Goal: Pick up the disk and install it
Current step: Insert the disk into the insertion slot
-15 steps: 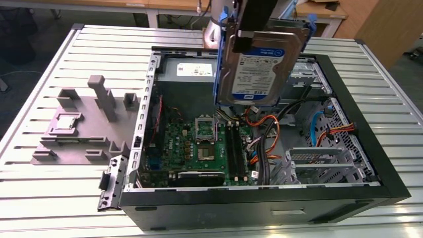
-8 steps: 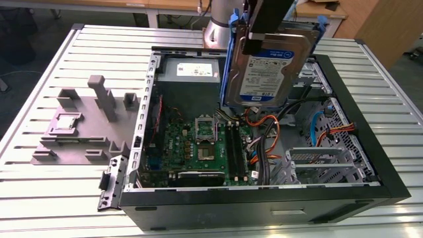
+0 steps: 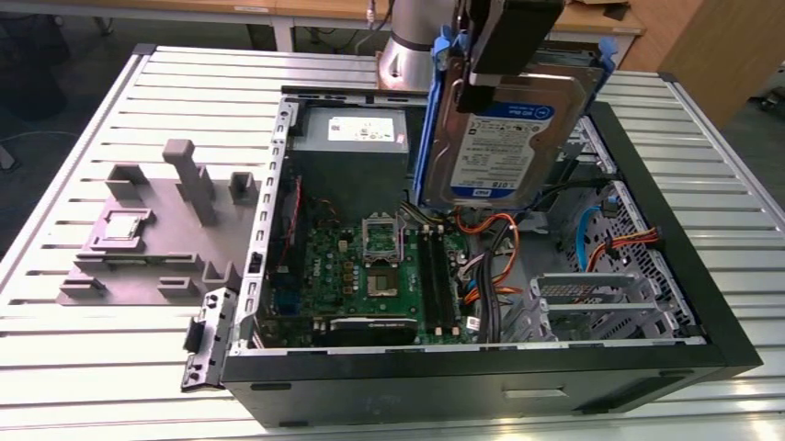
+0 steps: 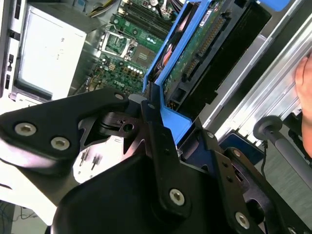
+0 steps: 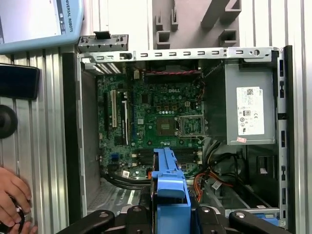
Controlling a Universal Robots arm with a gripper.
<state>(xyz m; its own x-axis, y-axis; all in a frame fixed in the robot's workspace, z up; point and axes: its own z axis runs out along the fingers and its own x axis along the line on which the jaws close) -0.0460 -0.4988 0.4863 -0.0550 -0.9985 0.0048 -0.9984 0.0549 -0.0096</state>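
**Disk is up in the air, not in the computer yet**

My claw is closed tight on the disk. I can see this in the second wrist view, where a black finger presses on the blue rail at the disk's edge. So the pick-up part looks done to me. The putting-in part is not done.

The disk hangs right under the claw. It stands on end, with its long side going nearly up and down and leaning a little. Its blue-and-white label faces the exterior camera.

Under it is the open computer case, which lies on its side on the slatted desk. In the exterior view the disk floats over the place where the green board meets a bunch of orange wires. It is just to the exterior view's right of the grey box with the white sticker.

The thing I care about most is the metal cage in the case corner. It sits lower than the disk and closer to the camera, toward the exterior view's right. The disk is apart from it and touches nothing in the case.

A grey plastic stand sits on the desk beside the case. A person's hand rests on the desk by the case.
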